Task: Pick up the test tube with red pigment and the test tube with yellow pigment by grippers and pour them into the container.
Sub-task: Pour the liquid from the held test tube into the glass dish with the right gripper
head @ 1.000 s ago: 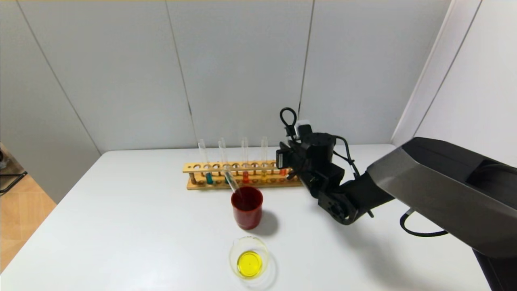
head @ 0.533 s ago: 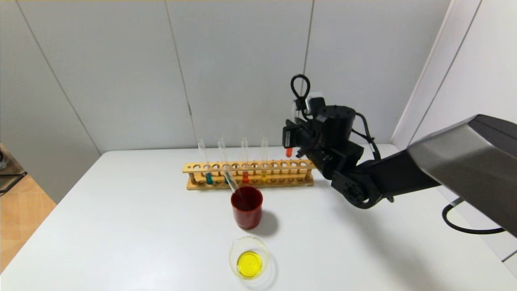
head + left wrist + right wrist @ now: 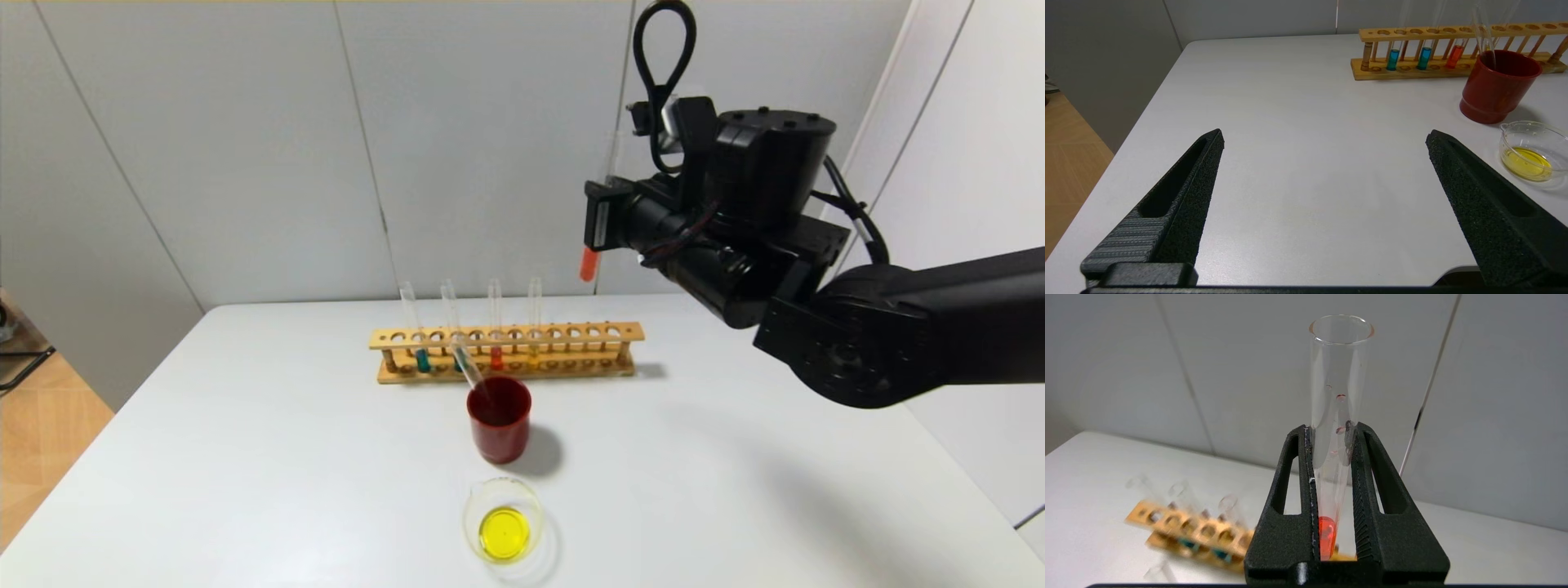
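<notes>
Pale grey wall panels stand behind a white desk (image 3: 245, 457). A wooden rack (image 3: 506, 353) lies along the desk's far edge, near its middle. It holds two teal-liquid tubes (image 3: 422, 359), a second red tube (image 3: 495, 357) and the test tube with yellow pigment (image 3: 534, 353), all upright. Just in front of the rack stands a dark red cup (image 3: 500, 418) with an empty glass tube (image 3: 467, 365) leaning in it. The container (image 3: 503, 520) sits near the front edge, in line with the cup and close to it, with yellow liquid in its bottom.

The right gripper (image 3: 598, 224) is raised well above the right end of the rack, its fingers (image 3: 1292, 498) pressed onto the test tube with red pigment (image 3: 1335, 428). The tube is held nearly upright, mouth up, with the red liquid at its rounded bottom. The left gripper (image 3: 1323, 143) is held level, well above the desk towards the left front corner, fingers spread wide with nothing between them
</notes>
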